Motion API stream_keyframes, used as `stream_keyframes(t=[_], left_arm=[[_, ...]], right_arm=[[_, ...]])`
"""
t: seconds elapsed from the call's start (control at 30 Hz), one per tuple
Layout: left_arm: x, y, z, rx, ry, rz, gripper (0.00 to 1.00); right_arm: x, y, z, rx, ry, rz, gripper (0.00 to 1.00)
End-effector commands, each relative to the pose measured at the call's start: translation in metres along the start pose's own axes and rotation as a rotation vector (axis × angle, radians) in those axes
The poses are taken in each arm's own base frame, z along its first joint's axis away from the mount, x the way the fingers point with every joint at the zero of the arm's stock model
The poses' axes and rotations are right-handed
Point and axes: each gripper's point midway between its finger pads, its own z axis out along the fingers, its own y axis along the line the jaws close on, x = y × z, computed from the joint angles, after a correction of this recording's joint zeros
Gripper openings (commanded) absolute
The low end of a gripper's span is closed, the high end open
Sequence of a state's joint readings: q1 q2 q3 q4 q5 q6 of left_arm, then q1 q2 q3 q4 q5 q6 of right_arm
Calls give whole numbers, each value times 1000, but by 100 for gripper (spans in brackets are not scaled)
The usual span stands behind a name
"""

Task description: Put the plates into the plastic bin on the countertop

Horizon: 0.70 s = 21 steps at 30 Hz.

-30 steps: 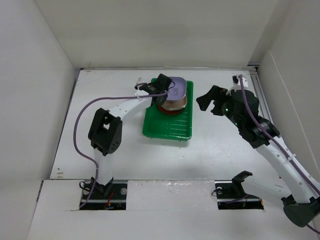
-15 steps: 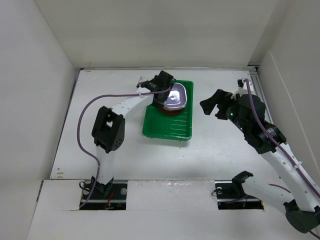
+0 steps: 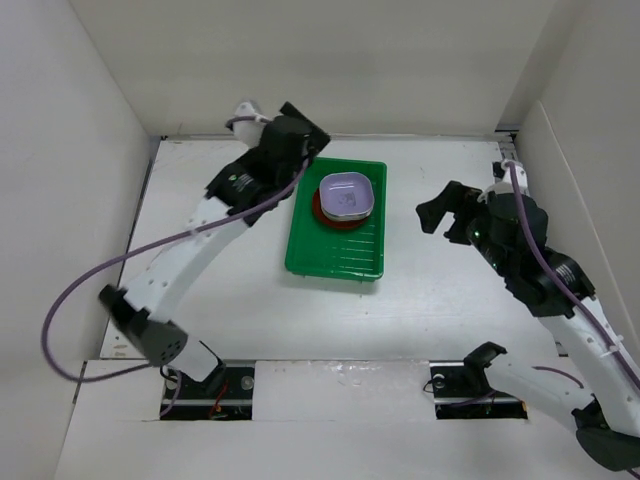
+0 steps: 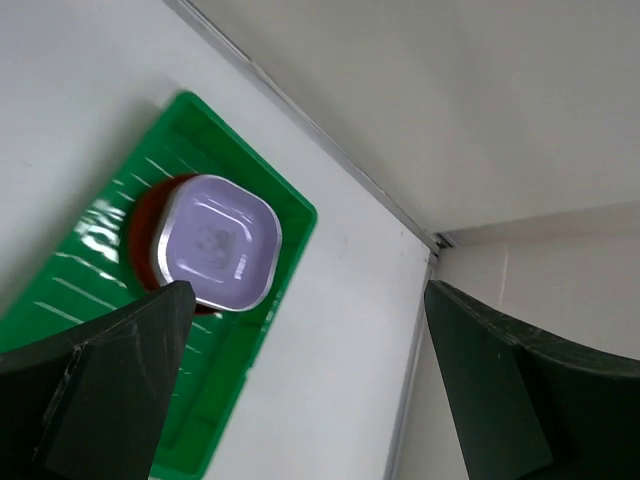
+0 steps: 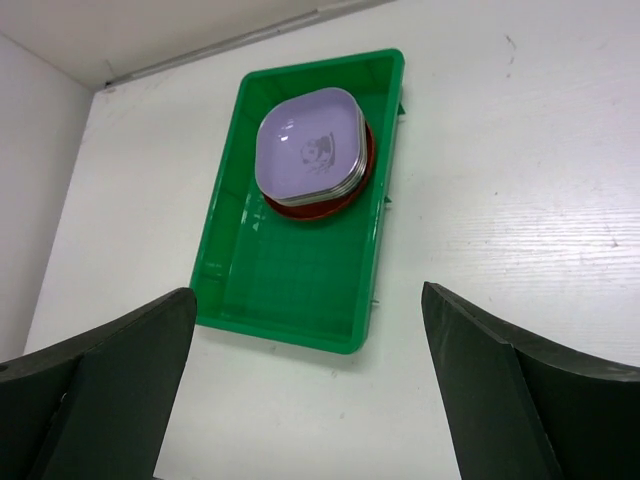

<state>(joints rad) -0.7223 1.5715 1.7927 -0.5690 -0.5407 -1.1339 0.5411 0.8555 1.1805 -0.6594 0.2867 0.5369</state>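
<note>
The green plastic bin [image 3: 335, 240] lies on the white countertop [image 3: 220, 270]. At its far end is a stack of plates: a lavender rounded-square plate [image 3: 346, 194] on top, a round red-orange plate [image 3: 322, 213] at the bottom, other rims between them. My left gripper [image 3: 306, 135] hangs high above the bin's back left corner, open and empty. From the left wrist the lavender plate [image 4: 215, 240] and bin [image 4: 230, 350] lie far below the gripper [image 4: 308, 295]. My right gripper [image 3: 438, 208] stands open and empty to the right of the bin. The right wrist view shows gripper [image 5: 307, 293], bin [image 5: 290, 290] and lavender plate [image 5: 308, 145].
White panels wall the countertop at the left [image 3: 90, 180], back [image 3: 330, 70] and right [image 3: 580, 150]. A purple cable [image 3: 80, 290] loops from the left arm. Both arm bases [image 3: 205, 385] sit at the near edge.
My left gripper opened and let go of the lavender plate, which now lies on the stack. It then rose and drew back to the left. The right arm drifted slightly right.
</note>
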Motion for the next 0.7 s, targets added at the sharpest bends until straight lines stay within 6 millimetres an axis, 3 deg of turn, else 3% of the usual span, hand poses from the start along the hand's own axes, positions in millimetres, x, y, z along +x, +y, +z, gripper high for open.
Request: stream_keyframes(t=[0.0, 0.03, 0.07, 0.13, 0.17, 0.4, 0.53, 0.67], left_arm=[[-46, 64, -39, -143, -129, 208, 100], [-38, 90, -40, -184, -120, 240, 100], [-53, 98, -64, -158, -144, 215, 100], [-60, 117, -80, -154, -155, 235, 100], [-66, 132, -98, -134, -165, 228, 100], [-91, 203, -158, -75, -251, 230, 100], [-102, 228, -175, -75, -306, 212, 100], [-105, 242, -178, -108, -336, 182, 100]], right_arm=[[-30, -5, -35, 26, -93, -10, 100], [-27, -8, -39, 32, -84, -14, 100], [-30, -6, -47, 11, -101, -8, 100], [-29, -15, -58, 36, -103, -17, 100], [-30, -18, -66, 32, -115, -14, 100], [-37, -42, -103, 52, -186, 5, 100], [-40, -48, -114, 49, -217, 18, 100], [-42, -50, -116, 58, -219, 18, 100]])
